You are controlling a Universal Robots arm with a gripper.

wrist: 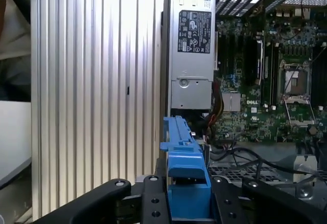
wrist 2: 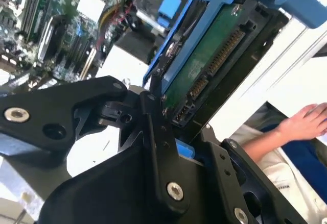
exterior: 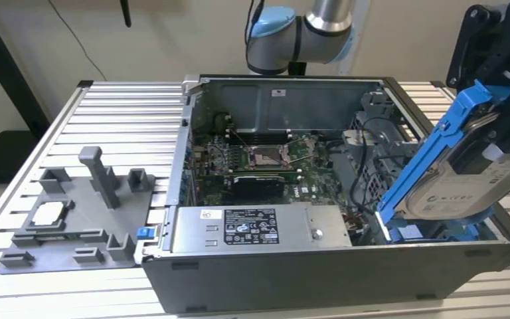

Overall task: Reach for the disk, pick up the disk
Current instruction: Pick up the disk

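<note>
Held tight in the end effector: the disk, lifted and tipped up on its edge over the open computer case, at the exterior view's right. Clamped shut on the blue frame, black fingers on both sides of it. Seen close in the second wrist view: green board on the disk with a row of gold pins, right above the fingers. Seen edge-on in the first wrist view: blue frame squeezed between the two black jaws.

Probably hard and stiff, a bit heavy for its size, and easy to hurt if dropped or bumped. Smooth metal sides, so likely slippery. Best held by the blue plastic frame, as now, not by the green board or the pins.

Lower end of the disk just above the blue slot in the case corner, near some wires. Farther in: the long grey box with a sticker, then the green board with a square socket. Farther off: the ridged table, and a grey holder right beside the case. A person's hand resting near the table edge.
</note>
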